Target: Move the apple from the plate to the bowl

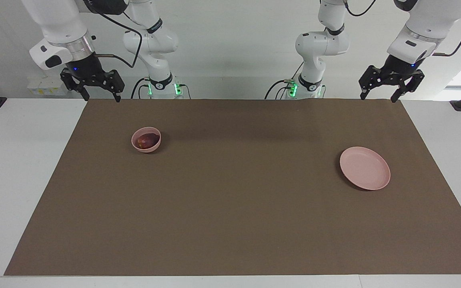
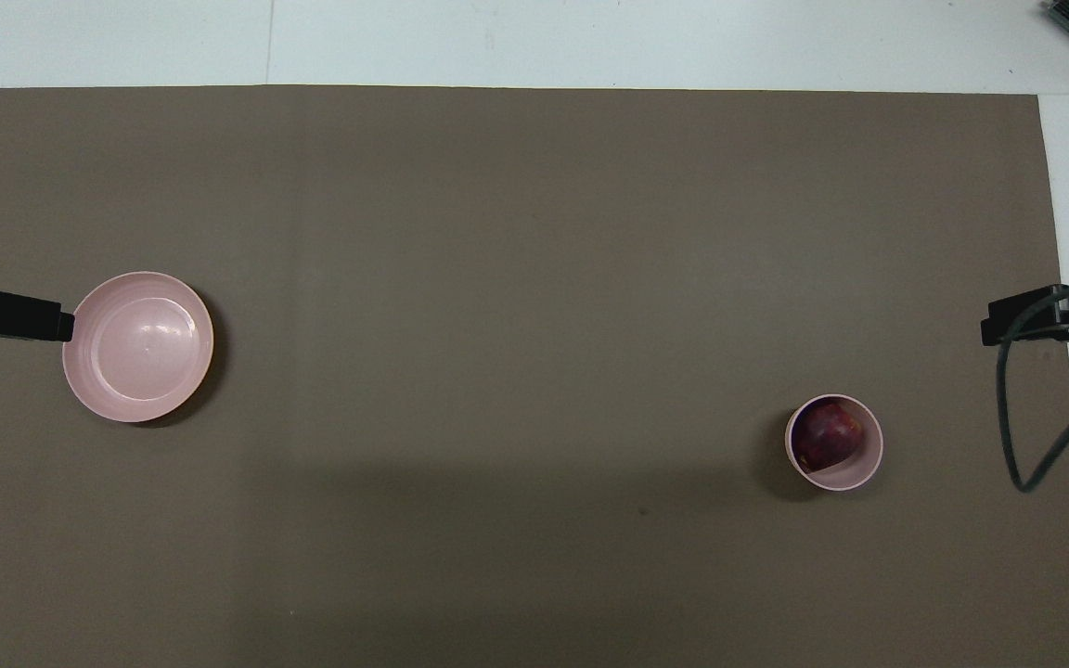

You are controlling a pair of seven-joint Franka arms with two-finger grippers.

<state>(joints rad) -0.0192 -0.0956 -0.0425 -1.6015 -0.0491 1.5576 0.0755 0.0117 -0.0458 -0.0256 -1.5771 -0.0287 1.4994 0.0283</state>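
Note:
The dark red apple (image 1: pixel 146 141) lies inside the small deep pink bowl (image 1: pixel 151 149), toward the right arm's end of the brown mat. It also shows in the bowl in the overhead view (image 2: pixel 827 436). The flat pink plate (image 1: pixel 364 168) lies bare toward the left arm's end, a little farther from the robots than the bowl. My right gripper (image 1: pixel 101 98) hangs open and empty, raised over the mat's right side. My left gripper (image 1: pixel 377 97) hangs open and empty, raised over the mat's left side.
The brown mat (image 1: pixel 230 208) covers most of the white table (image 1: pixel 14 180). In the overhead view the bowl (image 2: pixel 855 478) and plate (image 2: pixel 140 348) are far apart. A black cable (image 2: pixel 1017 436) hangs from the right arm.

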